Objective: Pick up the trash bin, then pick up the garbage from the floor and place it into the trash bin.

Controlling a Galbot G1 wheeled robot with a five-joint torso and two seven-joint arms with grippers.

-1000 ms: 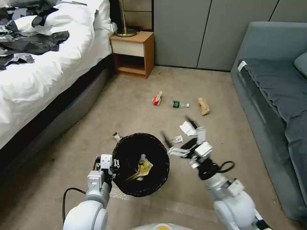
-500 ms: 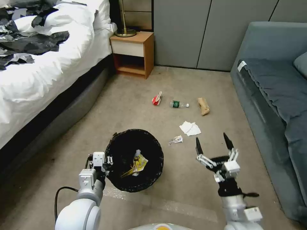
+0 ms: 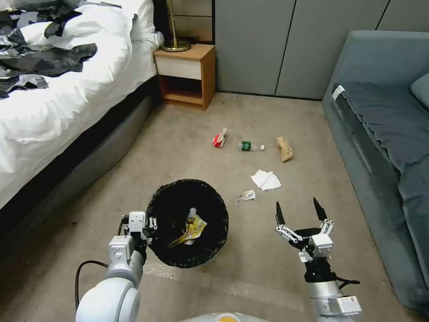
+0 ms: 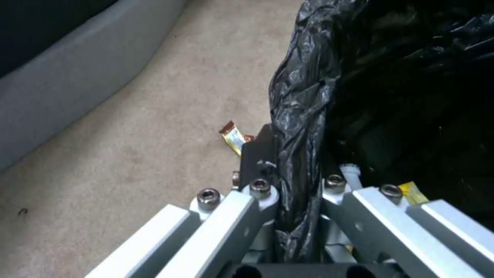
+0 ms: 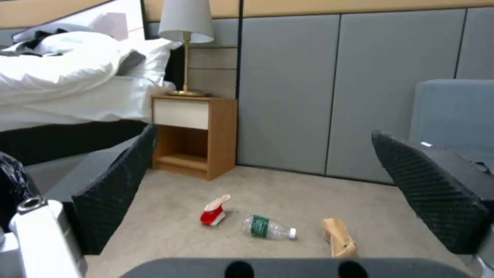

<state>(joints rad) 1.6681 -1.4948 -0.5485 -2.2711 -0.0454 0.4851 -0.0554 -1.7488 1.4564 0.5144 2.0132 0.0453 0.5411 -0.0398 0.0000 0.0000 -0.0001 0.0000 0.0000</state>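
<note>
I'm seeing the trash bin (image 3: 187, 222) showing glossy black liner, with a yellow wrapper (image 3: 195, 227) glowing inside. On the beige carpet (image 3: 134, 179) a red-and-white wrapper (image 3: 219, 137), a clear bottle (image 3: 249, 146) wearing a green label, a brown paper bag (image 3: 284, 149) and white tissue (image 3: 265, 180) are lying. My right gripper (image 3: 299, 209) is showing black, diamond-textured fingers (image 5: 115, 193) on silver links.

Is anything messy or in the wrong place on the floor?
Yes. Litter lies on the carpet instead of in the trash bin: a red wrapper, a bottle on its side, a brown paper bag, a crumpled tissue and a small wrapper.
</note>
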